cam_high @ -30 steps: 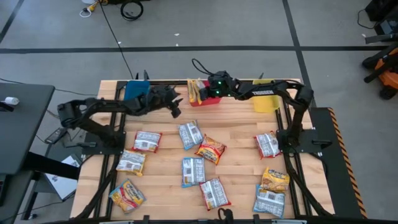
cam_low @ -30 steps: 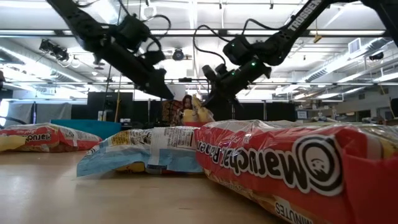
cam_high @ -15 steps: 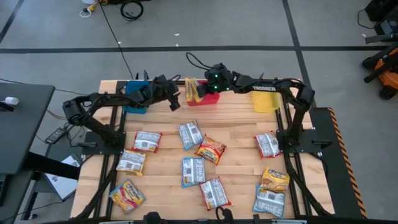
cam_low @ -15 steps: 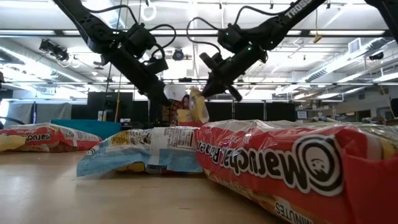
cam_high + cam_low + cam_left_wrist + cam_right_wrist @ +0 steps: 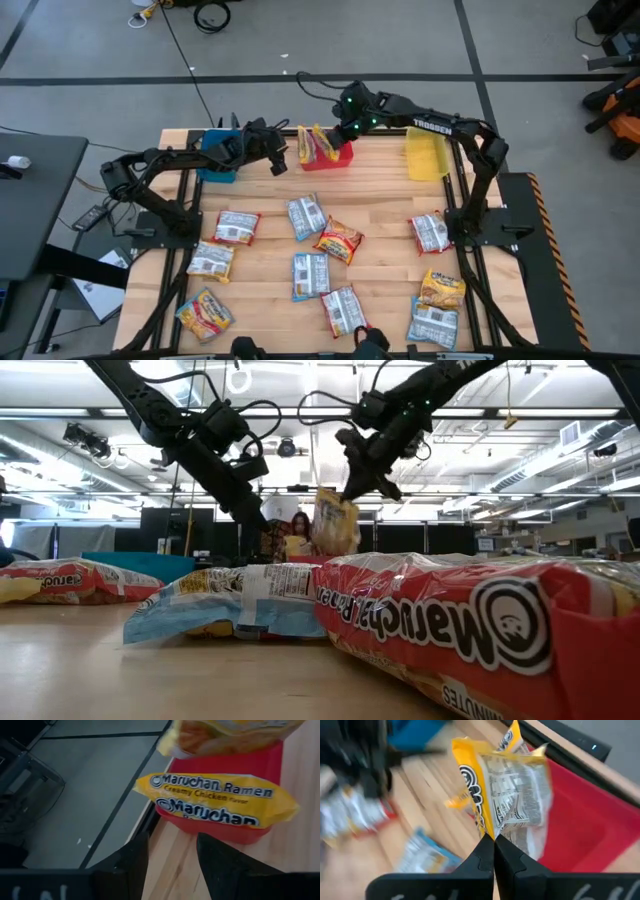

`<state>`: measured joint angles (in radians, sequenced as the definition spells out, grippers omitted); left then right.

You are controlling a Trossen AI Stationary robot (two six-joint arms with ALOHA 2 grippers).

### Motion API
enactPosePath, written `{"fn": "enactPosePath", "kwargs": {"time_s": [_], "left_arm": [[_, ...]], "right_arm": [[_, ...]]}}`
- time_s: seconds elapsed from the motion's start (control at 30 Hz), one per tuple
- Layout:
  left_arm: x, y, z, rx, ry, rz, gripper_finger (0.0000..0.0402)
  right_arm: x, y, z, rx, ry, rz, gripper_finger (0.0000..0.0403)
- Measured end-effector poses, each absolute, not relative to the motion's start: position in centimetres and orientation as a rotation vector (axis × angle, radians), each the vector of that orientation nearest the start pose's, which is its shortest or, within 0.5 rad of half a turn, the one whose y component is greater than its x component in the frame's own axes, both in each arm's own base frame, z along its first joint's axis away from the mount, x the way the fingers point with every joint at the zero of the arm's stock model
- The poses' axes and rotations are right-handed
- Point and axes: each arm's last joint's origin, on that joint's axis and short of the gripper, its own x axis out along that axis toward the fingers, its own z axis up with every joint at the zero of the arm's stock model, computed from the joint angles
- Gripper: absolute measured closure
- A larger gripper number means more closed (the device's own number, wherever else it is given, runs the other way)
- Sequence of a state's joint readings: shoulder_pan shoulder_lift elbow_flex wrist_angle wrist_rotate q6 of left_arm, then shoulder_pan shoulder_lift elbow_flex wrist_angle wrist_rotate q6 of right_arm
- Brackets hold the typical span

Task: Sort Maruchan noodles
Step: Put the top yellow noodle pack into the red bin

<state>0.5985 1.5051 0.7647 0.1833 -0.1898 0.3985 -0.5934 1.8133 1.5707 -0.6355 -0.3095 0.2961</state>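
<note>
the wooden table (image 5: 380, 215) carried loose maruchan noodles (image 5: 310, 274) across its near half, with a red bin (image 5: 338, 155) at the far edge between a blue bin (image 5: 215, 155) and a yellow bin (image 5: 425, 158). the right gripper (image 5: 493, 851) hung over the red bin, fingers pinched together on a yellow packet (image 5: 505, 795) dangling above it. the left gripper (image 5: 172, 857) hovered just beside that bin, fingers parted and empty, facing a second yellow packet (image 5: 215, 800) resting on the bin.

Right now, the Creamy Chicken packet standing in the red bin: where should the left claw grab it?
Grip the Creamy Chicken packet by its crimped end overhanging the red bin, coming from the table side. It stands tilted on its side at the bin's left end, so that free edge fits between the left claw's open fingers.
</note>
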Motion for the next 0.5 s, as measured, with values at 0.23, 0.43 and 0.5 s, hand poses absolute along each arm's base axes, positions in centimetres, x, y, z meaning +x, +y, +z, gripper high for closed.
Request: {"fn": "enactPosePath", "kwargs": {"time_s": [0.23, 0.43, 0.5], "left_arm": [[24.9, 17.7, 19.5, 0.218, 0.689, 0.628, 0.023], [24.9, 17.8, 19.5, 0.209, 0.682, 0.632, 0.023], [24.9, 17.8, 19.5, 0.195, 0.674, 0.629, 0.023]], "right_arm": [[33.5, -21.0, 27.5, 0.324, 0.865, -0.288, 0.04], [34.0, -22.2, 26.3, 0.576, 0.811, -0.342, 0.04], [34.1, -23.0, 25.2, 0.668, 0.813, -0.384, 0.04]]}}
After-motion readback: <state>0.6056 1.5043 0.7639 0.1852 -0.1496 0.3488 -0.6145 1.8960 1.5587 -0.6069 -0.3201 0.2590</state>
